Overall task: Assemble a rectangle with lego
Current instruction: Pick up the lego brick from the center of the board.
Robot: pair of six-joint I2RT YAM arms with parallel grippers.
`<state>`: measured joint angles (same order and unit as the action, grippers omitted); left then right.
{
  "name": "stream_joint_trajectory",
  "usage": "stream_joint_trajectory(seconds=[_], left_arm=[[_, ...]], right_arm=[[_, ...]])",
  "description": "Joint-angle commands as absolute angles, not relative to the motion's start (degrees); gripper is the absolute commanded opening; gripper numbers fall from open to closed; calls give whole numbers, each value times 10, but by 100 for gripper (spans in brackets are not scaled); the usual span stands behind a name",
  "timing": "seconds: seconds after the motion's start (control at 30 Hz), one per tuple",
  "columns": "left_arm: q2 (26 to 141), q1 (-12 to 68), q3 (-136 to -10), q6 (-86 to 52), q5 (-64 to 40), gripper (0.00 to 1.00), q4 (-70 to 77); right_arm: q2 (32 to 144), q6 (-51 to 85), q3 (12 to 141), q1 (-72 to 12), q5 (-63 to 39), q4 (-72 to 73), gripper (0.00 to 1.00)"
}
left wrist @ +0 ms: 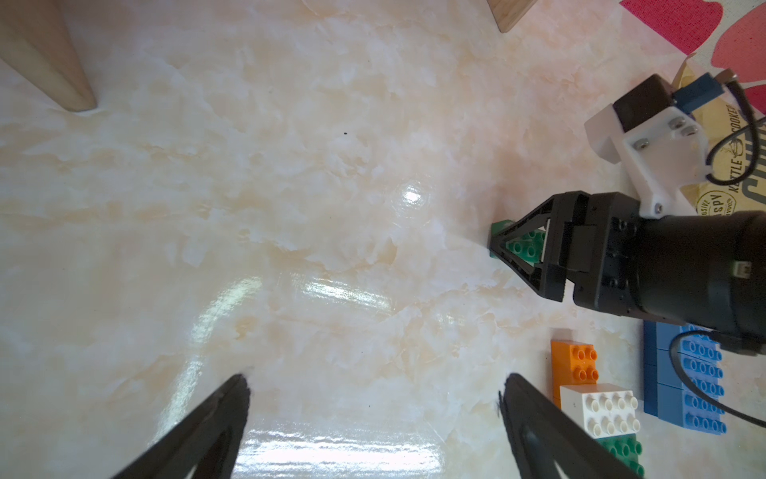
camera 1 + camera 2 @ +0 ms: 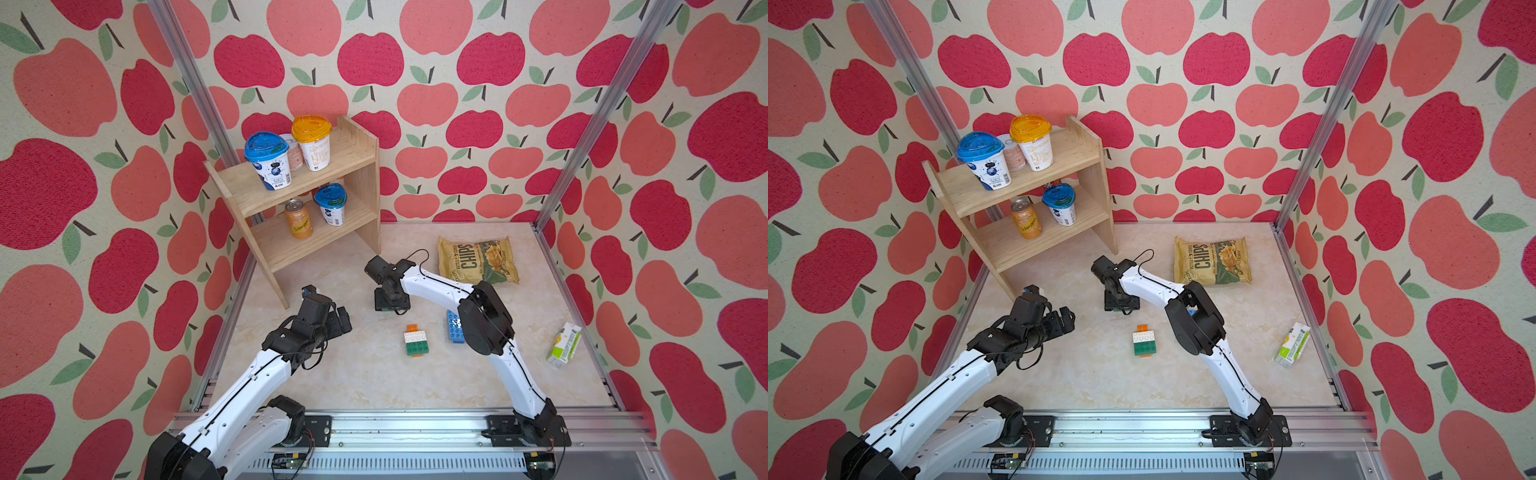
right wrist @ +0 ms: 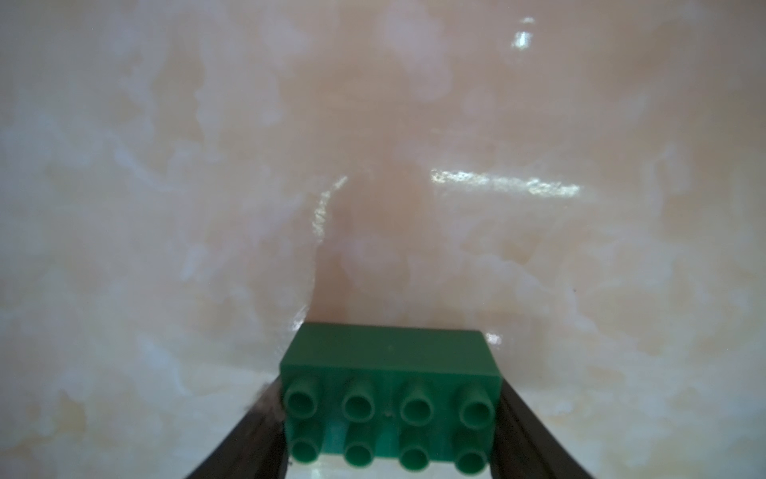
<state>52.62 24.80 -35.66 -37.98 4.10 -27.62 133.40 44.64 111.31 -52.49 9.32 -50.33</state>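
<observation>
Now the step in hand is the pickup of one more piece for the rectangle. The marble-patterned table (image 2: 374,386) carries everything. My right arm (image 2: 440,286) reaches far forward from its base, its elbow raised over the blue slab (image 2: 454,332) of joined bricks, its forearm sloping down and its wrist bent so the right hand (image 1: 495,242) points almost straight down at the table. My left arm (image 2: 245,386) is lifted and angled inward. My left hand (image 1: 373,435) hovers over bare table with its fingers spread wide and nothing between them.

Nearer to me lies the striped row (image 2: 416,341), orange, white and green bricks set side by side, just beside the blue slab but apart from it. Smallest is the loose green brick (image 3: 389,394), a two-by-four lying studs up on the table beyond both groups. My right hand is closed on it, a finger (image 3: 510,414) against each short end. I judge it not yet lifted.

Next comes a straight lift, I think, then a carry back toward the striped row, with the brick squared so that its long side meets the others flush. Held only by its smooth ends, the brick could swivel, so the squeeze must be firm.
</observation>
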Motion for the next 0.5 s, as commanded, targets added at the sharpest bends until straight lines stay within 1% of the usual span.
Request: stream_joint_trajectory(seconds=[0.0, 0.07, 0.2, 0.47], left_arm=[[531, 245, -360, -374, 43, 97, -272], [536, 245, -360, -373, 38, 97, -268], [552, 257, -357, -360, 24, 97, -240], [538, 348, -284, -305, 1, 97, -71]], right_arm=[[1287, 441, 1100, -531, 103, -503, 44], [1269, 439, 1087, -534, 115, -506, 42], [1213, 440, 1015, -537, 121, -489, 40], [1113, 442, 888, -536, 118, -479, 37]])
